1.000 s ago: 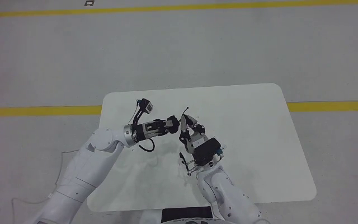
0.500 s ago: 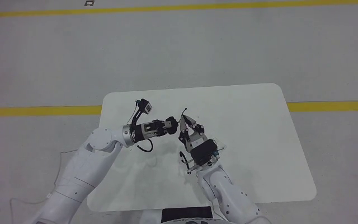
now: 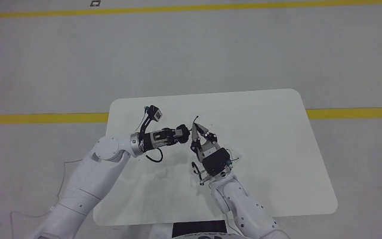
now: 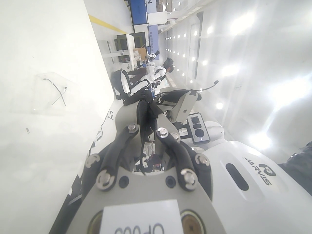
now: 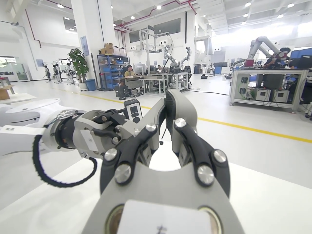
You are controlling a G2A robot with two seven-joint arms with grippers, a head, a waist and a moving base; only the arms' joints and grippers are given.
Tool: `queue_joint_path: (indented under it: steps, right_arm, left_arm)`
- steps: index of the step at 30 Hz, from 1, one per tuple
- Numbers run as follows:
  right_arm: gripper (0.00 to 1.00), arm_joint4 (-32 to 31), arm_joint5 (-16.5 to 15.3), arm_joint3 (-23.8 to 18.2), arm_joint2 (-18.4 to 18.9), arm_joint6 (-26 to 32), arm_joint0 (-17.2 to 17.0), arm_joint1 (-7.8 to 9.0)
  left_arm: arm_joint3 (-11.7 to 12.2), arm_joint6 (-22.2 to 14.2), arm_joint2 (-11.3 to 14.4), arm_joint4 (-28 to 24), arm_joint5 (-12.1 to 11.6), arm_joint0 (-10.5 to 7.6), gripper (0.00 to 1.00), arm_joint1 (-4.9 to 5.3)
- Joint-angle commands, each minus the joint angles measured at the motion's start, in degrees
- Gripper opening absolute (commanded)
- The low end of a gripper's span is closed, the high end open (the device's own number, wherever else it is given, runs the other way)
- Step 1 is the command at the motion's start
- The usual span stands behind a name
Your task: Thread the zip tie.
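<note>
- Zip tie (image 3: 196, 121) is held in the air above the white table (image 3: 268, 149), a little left of the table's middle in the top view, where the two grippers meet.
- A clear bag (image 4: 36, 91) with two thin dark strands in it lies flat on the table, well apart from the work.
- At the left of that meeting point is the left gripper (image 4: 145, 101). Its fingers are pressed together on a thin dark strand that runs back toward its palm, which looks like one end of the zip tie.
- Just beside it, reaching up from the lower middle of the top view, is the right gripper (image 5: 167, 96). Its fingers are closed on the tie, and a short free end pokes past the fingertips toward the top of the frame.
- The step in hand looks like lining the tip up with the slot in the head. It would go best with one gripper holding steady while the other makes small, slow corrections along the strand's own line.
- A grip close to the end should help, since a long free length would likely bend and miss.
- The slot is too small to make out, so which end each gripper has cannot be told.
</note>
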Motion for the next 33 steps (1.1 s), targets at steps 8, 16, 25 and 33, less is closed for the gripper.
queue_joint_path:
  steps: [8,16,25,33]
  right_arm:
    - [0.00,0.0,-0.2,0.0,0.2,0.2,-0.3,0.10]
    - [0.00,0.2,-0.1,0.1,0.2,0.2,-0.3,0.08]
    - [0.00,0.5,-0.1,0.1,0.0,-0.2,-0.1,0.01]
    - [0.00,0.8,-0.3,0.6,-0.3,0.0,0.2,-0.08]
  left_arm:
    - [0.3,0.2,0.5,-0.2,0.0,-0.31,0.00,-0.06]
    - [0.6,0.0,0.7,-0.3,0.1,-0.55,0.00,-0.04]
    - [0.9,-0.1,0.9,-0.5,0.1,-0.88,0.00,-0.03]
    - [1.0,-0.2,1.0,-0.6,0.0,-0.99,0.00,0.00]
